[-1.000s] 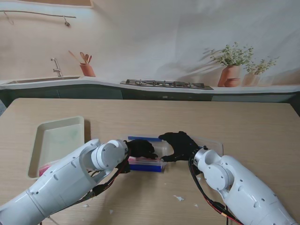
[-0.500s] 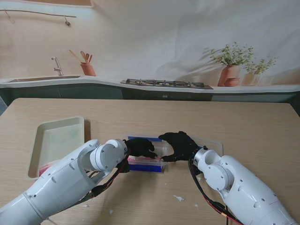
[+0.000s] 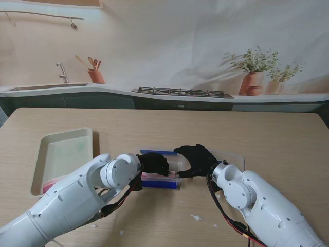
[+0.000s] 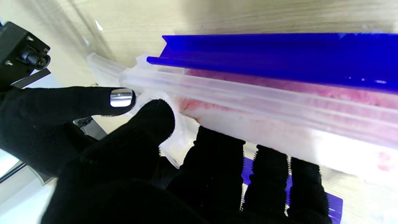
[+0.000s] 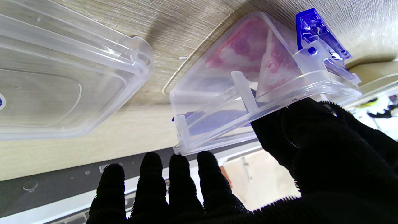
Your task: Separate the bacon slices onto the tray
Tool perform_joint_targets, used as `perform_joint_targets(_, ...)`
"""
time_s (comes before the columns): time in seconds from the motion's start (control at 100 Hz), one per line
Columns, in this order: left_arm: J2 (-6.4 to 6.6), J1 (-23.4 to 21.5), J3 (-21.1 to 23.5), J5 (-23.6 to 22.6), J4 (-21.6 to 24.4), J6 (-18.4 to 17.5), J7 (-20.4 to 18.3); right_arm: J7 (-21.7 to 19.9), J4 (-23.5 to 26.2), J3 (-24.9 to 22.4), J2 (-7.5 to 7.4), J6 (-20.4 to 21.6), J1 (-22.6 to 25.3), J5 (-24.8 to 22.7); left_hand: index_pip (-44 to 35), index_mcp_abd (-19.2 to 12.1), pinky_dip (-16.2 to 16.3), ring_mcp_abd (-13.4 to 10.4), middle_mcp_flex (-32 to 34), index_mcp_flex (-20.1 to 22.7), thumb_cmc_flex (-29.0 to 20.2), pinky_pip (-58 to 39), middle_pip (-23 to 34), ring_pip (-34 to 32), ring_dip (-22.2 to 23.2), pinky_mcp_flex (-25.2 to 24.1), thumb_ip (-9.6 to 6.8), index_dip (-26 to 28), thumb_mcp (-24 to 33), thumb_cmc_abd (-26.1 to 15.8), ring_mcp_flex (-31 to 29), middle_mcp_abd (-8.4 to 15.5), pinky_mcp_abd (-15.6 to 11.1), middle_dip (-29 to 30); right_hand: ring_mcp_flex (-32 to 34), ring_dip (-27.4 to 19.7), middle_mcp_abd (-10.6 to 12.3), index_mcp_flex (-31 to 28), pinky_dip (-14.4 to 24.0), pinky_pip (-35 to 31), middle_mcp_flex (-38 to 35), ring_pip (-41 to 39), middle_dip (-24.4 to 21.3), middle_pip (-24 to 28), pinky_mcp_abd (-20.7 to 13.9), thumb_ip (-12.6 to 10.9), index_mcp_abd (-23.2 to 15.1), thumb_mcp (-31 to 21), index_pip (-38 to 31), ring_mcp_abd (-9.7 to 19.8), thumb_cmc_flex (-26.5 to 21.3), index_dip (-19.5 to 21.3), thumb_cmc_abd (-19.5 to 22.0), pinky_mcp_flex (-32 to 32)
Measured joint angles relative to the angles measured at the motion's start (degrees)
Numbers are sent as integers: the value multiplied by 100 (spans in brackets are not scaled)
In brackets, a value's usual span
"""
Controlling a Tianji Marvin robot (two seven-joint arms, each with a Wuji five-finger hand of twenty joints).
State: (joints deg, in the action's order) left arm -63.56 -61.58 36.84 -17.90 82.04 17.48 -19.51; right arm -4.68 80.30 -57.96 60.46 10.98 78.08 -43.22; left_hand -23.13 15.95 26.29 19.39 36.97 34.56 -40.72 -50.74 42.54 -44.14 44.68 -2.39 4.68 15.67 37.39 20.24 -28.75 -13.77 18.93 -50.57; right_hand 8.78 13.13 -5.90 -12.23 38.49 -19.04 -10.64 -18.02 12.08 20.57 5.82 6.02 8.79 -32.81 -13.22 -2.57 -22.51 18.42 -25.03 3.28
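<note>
A clear bacon container (image 3: 163, 179) with blue clips sits mid-table. Pink bacon (image 4: 279, 130) lies inside it, also seen through the wall as bacon (image 5: 242, 53). My left hand (image 3: 153, 163) reaches into the container's left end. Its fingers (image 4: 217, 161) lie on the bacon, and its thumb and forefinger close around a pale flap at the slice's edge; I cannot tell if they hold it. My right hand (image 3: 198, 159) clasps the container's right end, with its thumb (image 5: 279, 124) on the rim. The cream tray (image 3: 61, 154) stands to the left, with something pink (image 3: 49, 184) at its near corner.
The container's clear lid (image 3: 234, 158) lies just right of the container, behind my right hand, and shows as the lid (image 5: 62, 77) in the right wrist view. Small white scraps (image 3: 196, 217) dot the table nearer to me. A counter with sink and stove runs beyond the table's far edge.
My left hand has closed its fingers further and risen slightly. The right hand and the container have not moved.
</note>
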Motion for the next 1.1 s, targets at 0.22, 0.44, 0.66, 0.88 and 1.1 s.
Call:
perform_joint_targets(0.22,26,128,-177,-165,-86,-95,-107,1,0,-2,0,0,0,-2,-661,-288,0,-97,502,74,-776,-4,-309,-17,0,70,-1,338,145,253,-282,276,3,-658,0,0,0,0,0,0,0,0,0,0,0,0,0,0,0,0,-1,0,0,0)
perform_joint_targets(0.44,69,263,-312,-309,-150,-299,-196,-4,0,-1,0,2,0,-2,-1483,-756,0,-240,845,167,-1136,-6,-918,1,-2,70,-1,479,118,366,-290,519,3,-812,0,0,0,0,0,0,2,0,0,0,0,0,0,0,0,0,-1,0,0,0)
perform_joint_targets(0.66,74,314,-362,-456,-180,-435,-197,-5,0,0,0,5,-3,-4,-2286,-1065,0,-311,1260,401,-1209,-83,-1070,67,-142,158,11,701,88,456,-618,632,3,-709,0,0,0,0,0,0,2,0,0,0,0,0,0,0,0,0,-1,0,0,0)
perform_joint_targets(0.88,82,306,-352,-599,-176,-525,-177,-2,-2,4,0,5,-5,-6,-2606,-1119,0,-311,1338,422,-1278,-86,-1073,67,-143,151,77,1144,23,519,-647,654,3,-744,0,0,0,0,0,0,2,0,0,0,0,0,0,0,0,0,-1,0,0,0)
perform_joint_targets(1.1,129,180,-180,-668,-26,-519,-248,-1,-2,14,-1,2,-7,-6,-2724,-1046,0,-311,1253,187,-1486,-86,-1000,-85,0,68,148,1933,-171,518,-489,619,4,-1097,0,0,0,0,0,0,21,0,0,0,0,0,0,0,0,0,-1,0,0,0)
